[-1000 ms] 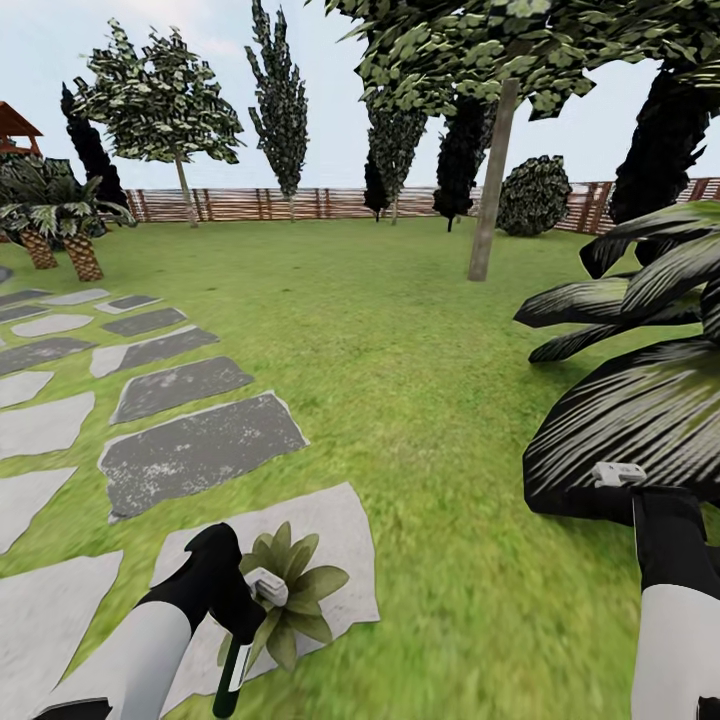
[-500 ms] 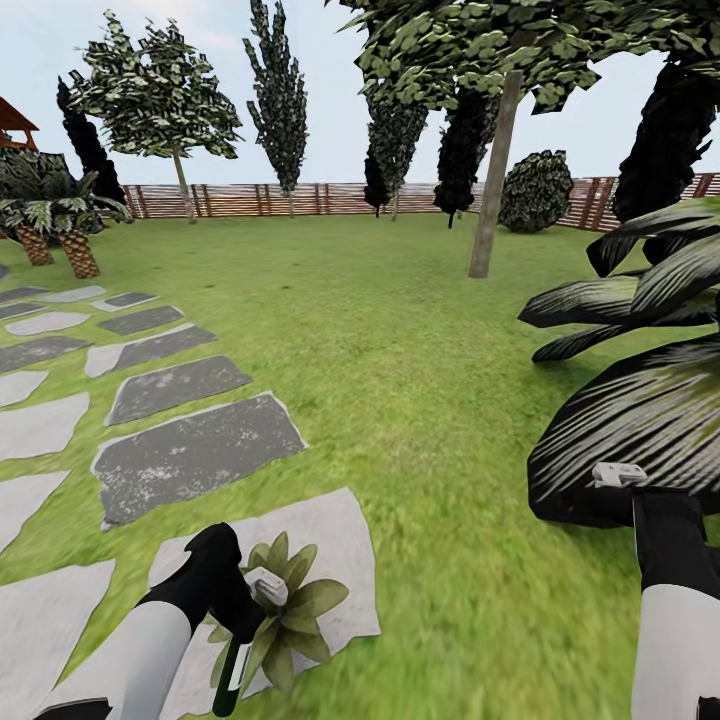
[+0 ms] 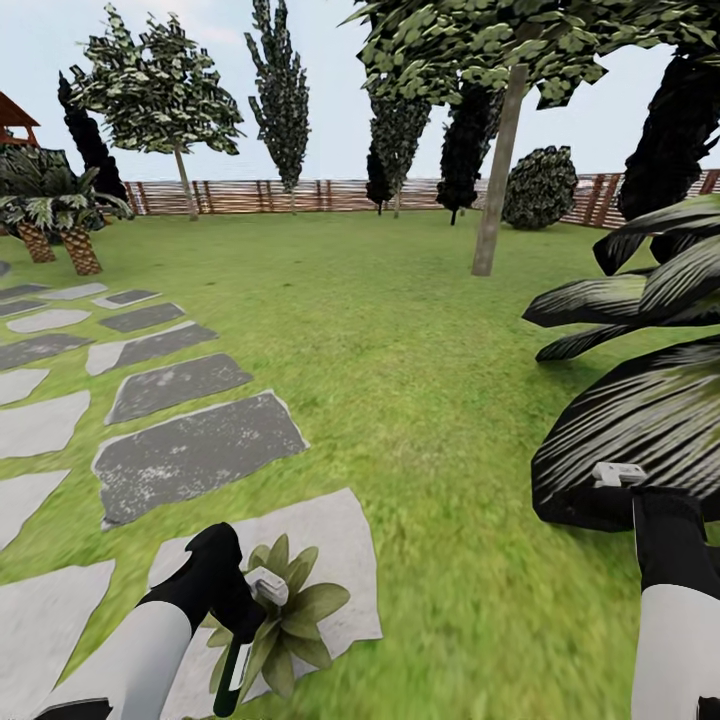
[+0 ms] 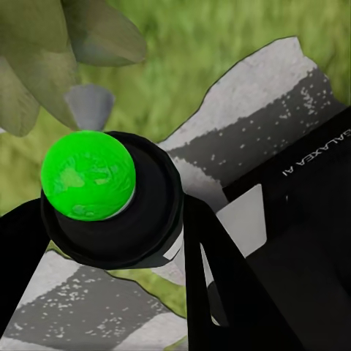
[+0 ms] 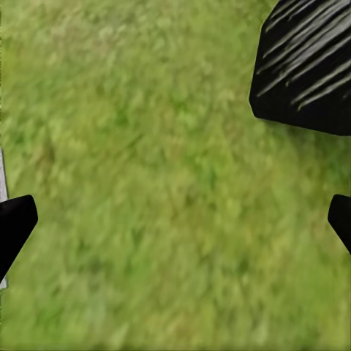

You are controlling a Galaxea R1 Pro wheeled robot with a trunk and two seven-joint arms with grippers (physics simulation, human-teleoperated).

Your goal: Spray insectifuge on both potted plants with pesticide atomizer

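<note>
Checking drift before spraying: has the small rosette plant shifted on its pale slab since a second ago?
No. The speckled green rosette plant sits at the same spot on the pale stone slab.

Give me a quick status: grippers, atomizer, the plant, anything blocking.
Left gripper shut on the atomizer, held over a potted plant on a paving slab. Right gripper open over grass. Big dark palm fronds beside right arm.

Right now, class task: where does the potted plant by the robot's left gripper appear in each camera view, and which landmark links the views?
Head view: potted plant at bottom left, on a pale paving slab.
Left wrist view: its leaves in the upper left corner.
Right wrist view: not in it.
Shared landmark: the pale paving slab.
</note>
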